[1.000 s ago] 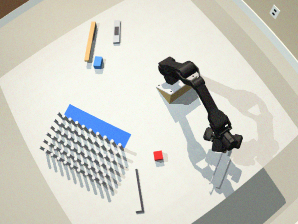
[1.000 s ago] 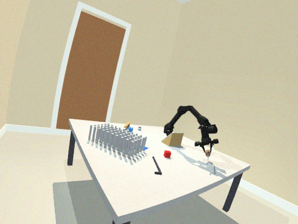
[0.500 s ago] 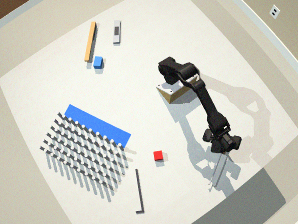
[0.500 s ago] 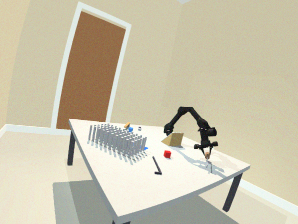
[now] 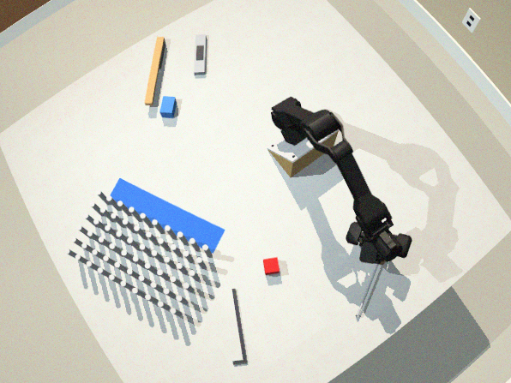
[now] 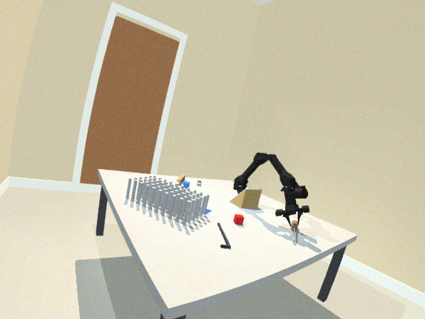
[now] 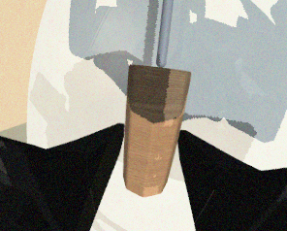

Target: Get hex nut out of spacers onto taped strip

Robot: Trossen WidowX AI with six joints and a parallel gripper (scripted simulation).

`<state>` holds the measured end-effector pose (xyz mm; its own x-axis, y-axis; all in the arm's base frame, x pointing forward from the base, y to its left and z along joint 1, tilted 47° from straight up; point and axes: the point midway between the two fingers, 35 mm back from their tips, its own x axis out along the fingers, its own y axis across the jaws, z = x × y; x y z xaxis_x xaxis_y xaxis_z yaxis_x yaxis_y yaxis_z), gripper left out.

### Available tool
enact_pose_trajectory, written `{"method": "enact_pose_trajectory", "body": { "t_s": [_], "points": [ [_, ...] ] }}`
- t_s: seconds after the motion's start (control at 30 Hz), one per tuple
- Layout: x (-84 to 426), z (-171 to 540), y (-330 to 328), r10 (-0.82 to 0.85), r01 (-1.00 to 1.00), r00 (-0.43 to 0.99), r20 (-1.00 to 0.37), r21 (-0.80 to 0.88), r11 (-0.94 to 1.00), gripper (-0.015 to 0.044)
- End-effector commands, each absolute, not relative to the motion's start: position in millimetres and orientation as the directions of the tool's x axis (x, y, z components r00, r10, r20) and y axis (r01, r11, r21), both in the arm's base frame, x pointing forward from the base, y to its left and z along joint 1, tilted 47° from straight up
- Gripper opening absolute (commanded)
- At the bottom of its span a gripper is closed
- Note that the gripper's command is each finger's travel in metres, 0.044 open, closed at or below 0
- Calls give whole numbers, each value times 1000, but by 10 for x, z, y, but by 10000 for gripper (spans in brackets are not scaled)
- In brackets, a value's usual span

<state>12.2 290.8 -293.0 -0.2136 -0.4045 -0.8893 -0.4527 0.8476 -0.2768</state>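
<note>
Amid rows of upright metal spacers, the hex nut cannot be made out from above or from the side, so its exact spot cannot be told. A blue taped strip runs along one side of the field. Near the opposite end of the strip from the door side, a red cube sits apart, with a black L-shaped hook lying nearby. Well apart from the spacers, the arm's gripper is closed on the wooden handle of a thin metal-shafted tool. Farther out, a blue cube stands beside an orange bar.
</note>
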Motion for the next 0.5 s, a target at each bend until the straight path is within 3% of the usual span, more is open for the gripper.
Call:
{"method": "enact_pose_trajectory", "body": {
  "t_s": [0.0,0.47],
  "points": [
    [128,-2971,2861,-404,-456,-211,-890,-277,846,0],
    [128,-3017,2805,-379,-452,-210,-901,-255,855,0]
  ]
}}
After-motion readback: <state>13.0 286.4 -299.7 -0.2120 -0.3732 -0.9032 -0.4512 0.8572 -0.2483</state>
